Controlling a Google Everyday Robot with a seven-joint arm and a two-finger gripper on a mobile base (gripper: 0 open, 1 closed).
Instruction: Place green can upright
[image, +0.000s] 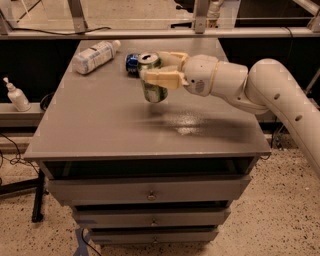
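At the far left, off the counter (100, 132), a small pump bottle (14, 95) stands on a low ledge; it plays no part in this step. Near the back left corner of the counter a plastic bottle (95, 56) lies on its side. To the right of it, close to the back edge, a blue can (132, 62) also lies on its side.

Just beside the blue can and a little in front of it is the green can (154, 90). It is held with its silver top up and its body nearly vertical. The gripper (152, 67) is over the back middle part of the counter, and its jaws pinch the upper half of the green can from two sides. The can seems to hang above the surface and not to touch it, because its shadow lies apart from it, toward the middle of the counter. The arm (280, 95) reaches in from the right edge.

I judge that the step in hand is to lower the can and release it. To do it well:
- bring it straight down, without tilt, so that the whole bottom rim meets the counter at once
- choose the bare middle area, away from the blue can
- spread the jaws only when the can rests, and evenly
- then move back toward the right, so that no jaw drags the can over
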